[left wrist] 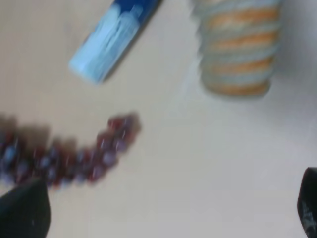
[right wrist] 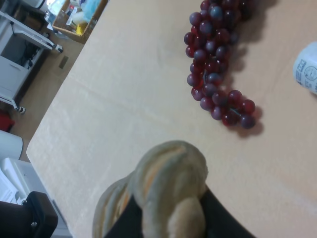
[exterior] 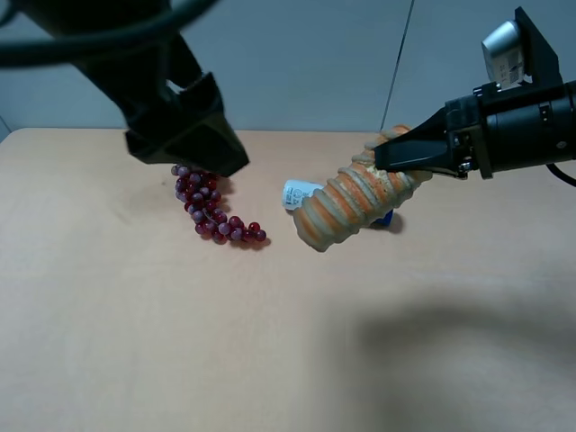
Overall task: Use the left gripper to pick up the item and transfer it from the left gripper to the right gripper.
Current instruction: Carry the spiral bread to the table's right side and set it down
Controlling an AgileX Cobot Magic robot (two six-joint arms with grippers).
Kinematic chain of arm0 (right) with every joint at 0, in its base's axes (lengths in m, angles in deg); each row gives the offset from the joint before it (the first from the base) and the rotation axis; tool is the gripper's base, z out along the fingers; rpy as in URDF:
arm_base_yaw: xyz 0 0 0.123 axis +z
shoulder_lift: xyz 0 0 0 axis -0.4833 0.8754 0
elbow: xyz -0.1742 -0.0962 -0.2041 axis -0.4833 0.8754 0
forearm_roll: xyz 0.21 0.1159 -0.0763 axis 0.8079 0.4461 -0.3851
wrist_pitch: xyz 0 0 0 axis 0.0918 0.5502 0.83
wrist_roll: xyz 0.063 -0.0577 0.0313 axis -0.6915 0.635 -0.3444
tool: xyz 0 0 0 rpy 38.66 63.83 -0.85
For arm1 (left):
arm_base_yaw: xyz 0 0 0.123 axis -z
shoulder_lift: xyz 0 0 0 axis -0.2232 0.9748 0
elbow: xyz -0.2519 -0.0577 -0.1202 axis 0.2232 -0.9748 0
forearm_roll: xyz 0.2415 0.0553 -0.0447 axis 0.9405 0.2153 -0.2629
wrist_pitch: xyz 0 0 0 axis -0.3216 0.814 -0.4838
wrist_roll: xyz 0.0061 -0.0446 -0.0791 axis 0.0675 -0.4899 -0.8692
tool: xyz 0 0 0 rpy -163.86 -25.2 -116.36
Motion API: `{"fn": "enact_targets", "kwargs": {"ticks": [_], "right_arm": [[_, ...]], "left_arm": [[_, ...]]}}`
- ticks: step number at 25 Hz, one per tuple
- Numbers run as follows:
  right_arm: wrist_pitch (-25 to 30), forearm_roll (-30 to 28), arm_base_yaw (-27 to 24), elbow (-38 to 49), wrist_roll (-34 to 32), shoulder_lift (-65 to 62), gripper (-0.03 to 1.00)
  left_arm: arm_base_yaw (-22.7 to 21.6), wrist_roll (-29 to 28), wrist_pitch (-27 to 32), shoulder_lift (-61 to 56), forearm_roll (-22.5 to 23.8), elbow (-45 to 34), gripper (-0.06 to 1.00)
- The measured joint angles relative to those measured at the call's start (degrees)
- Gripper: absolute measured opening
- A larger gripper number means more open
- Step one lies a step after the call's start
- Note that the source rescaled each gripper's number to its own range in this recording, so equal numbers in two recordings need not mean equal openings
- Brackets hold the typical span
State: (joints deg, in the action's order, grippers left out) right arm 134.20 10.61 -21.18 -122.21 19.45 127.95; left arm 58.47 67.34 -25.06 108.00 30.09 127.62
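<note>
Left gripper (exterior: 189, 135) hangs over the grapes (exterior: 214, 209), jaws spread and empty. Right gripper (exterior: 400, 153) pinches one end of the loaf (exterior: 346, 202), which slants in the air above the tube (exterior: 301, 193) lying on the table (exterior: 135, 342), its lower end pointing toward the grapes.

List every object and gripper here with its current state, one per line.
bread loaf: gripped at one end, held tilted, apparently clear of the table
right gripper: shut on the bread loaf
left gripper: open, empty, above the grape bunch
grape bunch: lying on the table, untouched
tube: lying on the table, partly hidden behind the bread loaf
</note>
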Motion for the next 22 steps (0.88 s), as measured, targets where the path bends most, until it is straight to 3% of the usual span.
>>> {"fn": "enact_targets", "kwargs": {"ticks": [3,8,22], "right_arm": [[0.0,0.0,0.0,0.0,0.0,0.0,0.02],[0.0,0.0,0.0,0.0,0.0,0.0,0.02],[-1.1,0.0,0.0,0.0,0.0,0.0,0.02]], "left_arm": [[-2.6,-3.0,2.4,-4.7,2.8,-3.2,1.0],[-7.1,-4.3,3.4,-14.4,4.7,-15.4,0.99],[-7.5,-12.0,6.8,-49.7,4.7,-39.1,0.99]]}}
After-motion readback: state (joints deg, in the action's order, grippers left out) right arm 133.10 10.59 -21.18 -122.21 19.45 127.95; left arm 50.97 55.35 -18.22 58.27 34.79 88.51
